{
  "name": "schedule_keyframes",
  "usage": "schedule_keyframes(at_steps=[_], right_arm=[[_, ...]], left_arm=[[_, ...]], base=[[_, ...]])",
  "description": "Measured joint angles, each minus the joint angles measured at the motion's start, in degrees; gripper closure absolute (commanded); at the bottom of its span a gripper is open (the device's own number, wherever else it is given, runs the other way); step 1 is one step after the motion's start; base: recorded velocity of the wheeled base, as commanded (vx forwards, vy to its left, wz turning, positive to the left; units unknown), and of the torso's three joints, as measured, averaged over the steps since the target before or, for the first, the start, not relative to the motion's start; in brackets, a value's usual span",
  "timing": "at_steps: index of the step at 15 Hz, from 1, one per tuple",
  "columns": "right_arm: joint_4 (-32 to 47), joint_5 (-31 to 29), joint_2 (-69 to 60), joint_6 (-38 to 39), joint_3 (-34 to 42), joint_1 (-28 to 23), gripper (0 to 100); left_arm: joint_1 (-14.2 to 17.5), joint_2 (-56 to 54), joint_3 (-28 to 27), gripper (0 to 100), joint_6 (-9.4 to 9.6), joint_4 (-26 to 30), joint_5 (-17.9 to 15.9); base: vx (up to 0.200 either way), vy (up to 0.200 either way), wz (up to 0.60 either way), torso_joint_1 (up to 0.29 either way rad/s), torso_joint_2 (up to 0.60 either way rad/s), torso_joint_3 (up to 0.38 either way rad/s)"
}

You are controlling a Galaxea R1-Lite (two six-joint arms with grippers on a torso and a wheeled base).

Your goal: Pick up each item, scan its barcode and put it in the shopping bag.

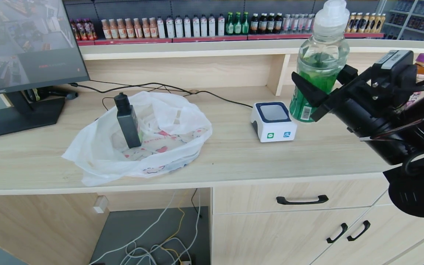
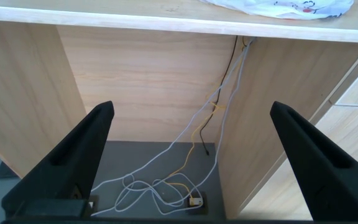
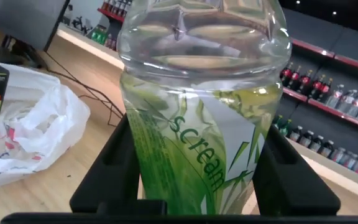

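My right gripper (image 1: 320, 86) is shut on a clear bottle with a green label (image 1: 318, 73), held upright in the air just right of the white barcode scanner (image 1: 273, 121). Its barcode faces the front low on the label. In the right wrist view the green bottle (image 3: 201, 124) stands between the black fingers (image 3: 114, 162). The white shopping bag (image 1: 142, 140) lies open on the counter's left part with a dark bottle (image 1: 128, 120) standing in it. My left gripper (image 2: 191, 168) hangs open in front of the counter, facing the cable recess.
A monitor (image 1: 24, 44) stands at the counter's far left. Cables (image 1: 153, 87) run behind the bag to the scanner. An orange bottle with a purple cap (image 1: 422, 68) shows behind my right arm. Drawers (image 1: 302, 200) sit under the counter, with loose wires (image 2: 166, 186) on the floor.
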Motion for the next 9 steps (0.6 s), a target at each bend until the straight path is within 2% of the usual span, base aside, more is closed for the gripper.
schedule_keyframes(at_steps=[3,7,9], right_arm=[[-0.09,-5.72,-2.67,8.27,1.32,-0.02,100],[-0.09,-6.38,-4.79,13.57,2.12,0.13,100],[-0.02,-9.89,-5.64,15.24,3.11,0.2,100]], left_arm=[[0.0,0.0,0.0,0,0.0,0.0,-0.02],[0.0,0.0,0.0,0,-0.05,0.0,0.0],[0.02,0.0,0.0,0,-0.06,0.0,0.0]], base=[[0.0,0.0,0.0,0.0,0.0,0.0],[0.0,0.0,0.0,0.0,0.0,0.0],[0.0,0.0,0.0,0.0,0.0,0.0]])
